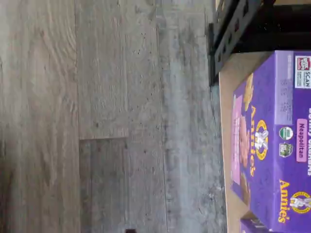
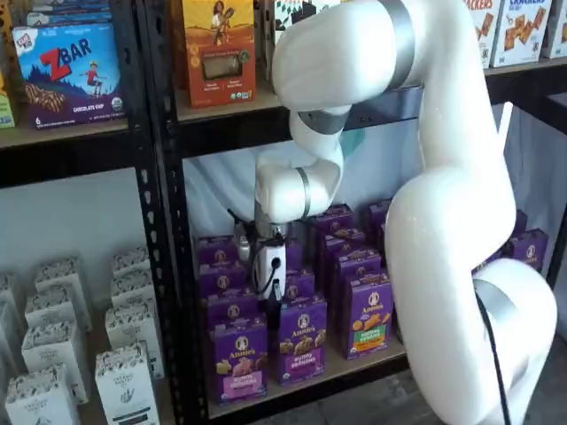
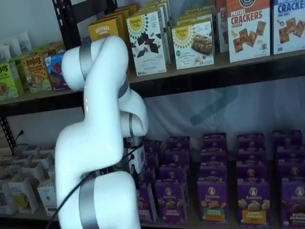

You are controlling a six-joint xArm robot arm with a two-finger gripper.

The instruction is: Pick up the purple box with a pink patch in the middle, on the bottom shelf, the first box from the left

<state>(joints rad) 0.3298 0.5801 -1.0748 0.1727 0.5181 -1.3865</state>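
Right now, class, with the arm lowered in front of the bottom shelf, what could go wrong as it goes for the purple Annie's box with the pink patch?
1. The purple Annie's box has a near-identical neighbour with a purple label beside it: mix-up risk.
2. Boxes stand packed in rows; the pincer could knock those behind.

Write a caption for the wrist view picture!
Upright purple cardboard Annie's box with pale pink patch on tan wooden shelf, beside grey plank floor.

The purple box (image 2: 237, 360) carries a round white logo, yellow lettering and a pale pink patch (image 2: 239, 386). Beside it stand purple boxes with a green label (image 2: 301, 352) and an orange one (image 2: 370, 316). The shelf (image 2: 354, 367) is tan, the rack (image 2: 152, 212) black, the arm (image 2: 452, 212) white, and the floor (image 1: 112, 116) grey wood-grain.
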